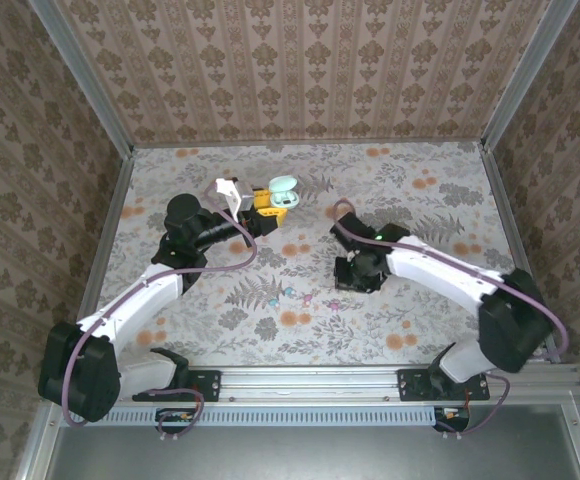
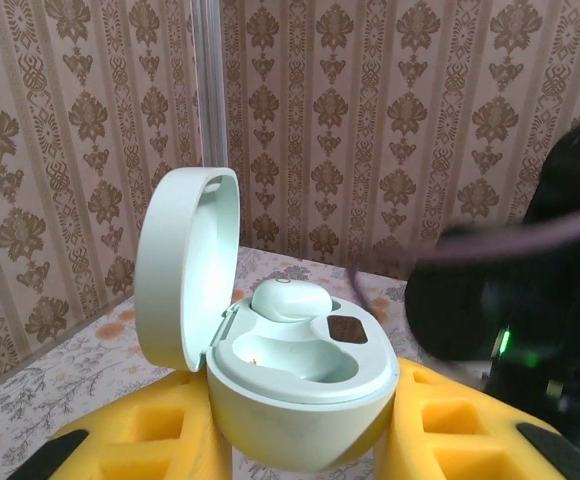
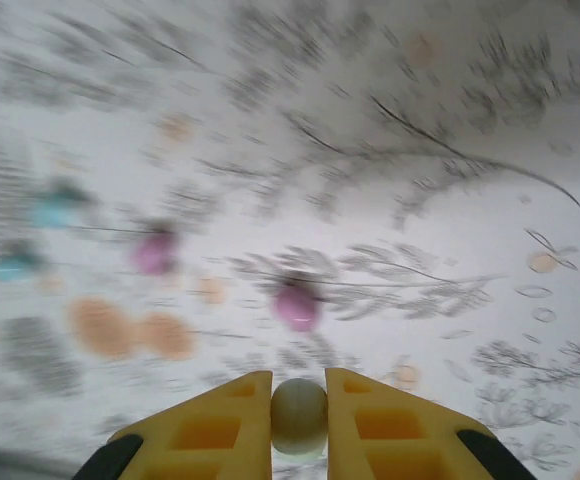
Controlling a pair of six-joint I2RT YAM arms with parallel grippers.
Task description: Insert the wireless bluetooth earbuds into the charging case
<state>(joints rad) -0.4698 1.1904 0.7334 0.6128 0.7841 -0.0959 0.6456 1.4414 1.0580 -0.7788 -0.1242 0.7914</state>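
Reaching up from its base at the near left corner, the left arm (image 1: 160, 285) is being shown from above bent at the elbow, the left gripper (image 1: 268, 205) being pointed toward the far middle of the flowered table (image 1: 420, 200), where the open mint charging case (image 1: 282, 190) is being gripped. The right arm (image 1: 450, 275) is being folded in from the near right corner, its right gripper (image 1: 356, 272) being directed downward near the table's middle, well apart from the case, while tiny printed figures (image 1: 292, 291) are showing on the tablecloth between the two arms. In the left wrist view, the case is being clamped from both sides by the yellow fingers (image 2: 150, 440), the jaws being kept narrowly apart by its lower shell; its lid (image 2: 185, 265) is standing swung open to the left, and one pale green earbud (image 2: 285, 298) is sitting in the far socket. The dark right arm is showing blurred at the right, before the patterned wall (image 2: 370, 120). In the blurred right wrist view, the yellow pads (image 3: 230, 420) are being pressed shut on a second pale green earbud (image 3: 299, 415), while pink and teal printed figures are showing scattered on the tablecloth beyond.
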